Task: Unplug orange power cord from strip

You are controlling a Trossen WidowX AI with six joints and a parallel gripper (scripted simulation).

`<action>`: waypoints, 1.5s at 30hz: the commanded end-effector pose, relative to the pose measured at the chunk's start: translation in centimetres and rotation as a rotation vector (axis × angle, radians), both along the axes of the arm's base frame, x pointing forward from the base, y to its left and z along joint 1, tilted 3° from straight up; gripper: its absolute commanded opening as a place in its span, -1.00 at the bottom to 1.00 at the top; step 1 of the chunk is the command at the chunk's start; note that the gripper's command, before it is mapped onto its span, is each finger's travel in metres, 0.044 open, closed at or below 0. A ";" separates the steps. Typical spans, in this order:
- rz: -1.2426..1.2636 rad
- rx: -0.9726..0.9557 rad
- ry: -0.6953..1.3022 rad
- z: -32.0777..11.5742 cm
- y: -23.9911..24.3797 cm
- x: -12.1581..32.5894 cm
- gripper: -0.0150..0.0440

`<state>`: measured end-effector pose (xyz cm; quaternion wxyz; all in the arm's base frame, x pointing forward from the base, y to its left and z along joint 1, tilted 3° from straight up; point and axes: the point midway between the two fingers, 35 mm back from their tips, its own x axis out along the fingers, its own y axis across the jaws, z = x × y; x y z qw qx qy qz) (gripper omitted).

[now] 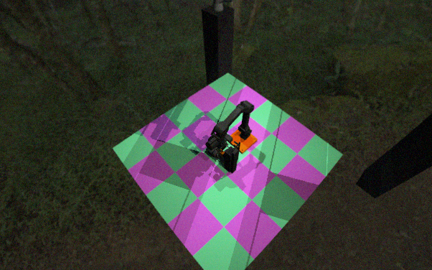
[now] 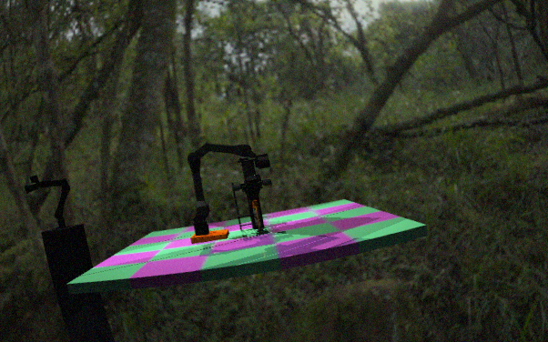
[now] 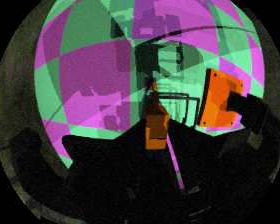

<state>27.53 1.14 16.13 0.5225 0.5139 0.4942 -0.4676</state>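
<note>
Woodland surrounds my rig on every side, dim trunks and undergrowth behind a raised checkered platform (image 2: 316,247) of green and magenta squares. From the top view two dark pillars stand off the platform – one (image 1: 217,43) at about twelve o'clock, another (image 1: 412,152) lying away toward three o'clock. In the exterior view a dark post (image 2: 67,259) with a small bracket on top stands at the platform's nine o'clock side.

My arm (image 1: 232,118) rises from an orange base plate (image 1: 243,141) near the platform's middle, arcs over and points its wrist straight down. Just beside the base, toward seven o'clock in the top view, a dark upright block (image 1: 231,159) stands on the platform – I take it for the power strip, though I cannot make out its sockets.

My gripper (image 2: 255,214) hangs vertical above the platform, and its fingers are pinched on the orange plug (image 3: 155,129); in the wrist view that plug sits dead centre, upright between the dark finger shapes. In the exterior view a sliver of orange shows low between the fingers. A thin dark line that may be the cord (image 3: 180,106) loops away from the plug toward two o'clock in the wrist view; I cannot tell whether the plug is seated in the strip. The base plate shows at three o'clock in that same view
</note>
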 end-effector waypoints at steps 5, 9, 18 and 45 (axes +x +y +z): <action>0.001 0.000 -0.002 0.0 -0.3 0.1 -0.49; 0.001 -0.001 -0.002 0.0 -0.9 0.2 -0.49; 0.000 -0.003 -0.001 0.0 -2.3 0.3 -0.49; 0.006 -0.003 0.008 0.0 -4.5 0.0 0.05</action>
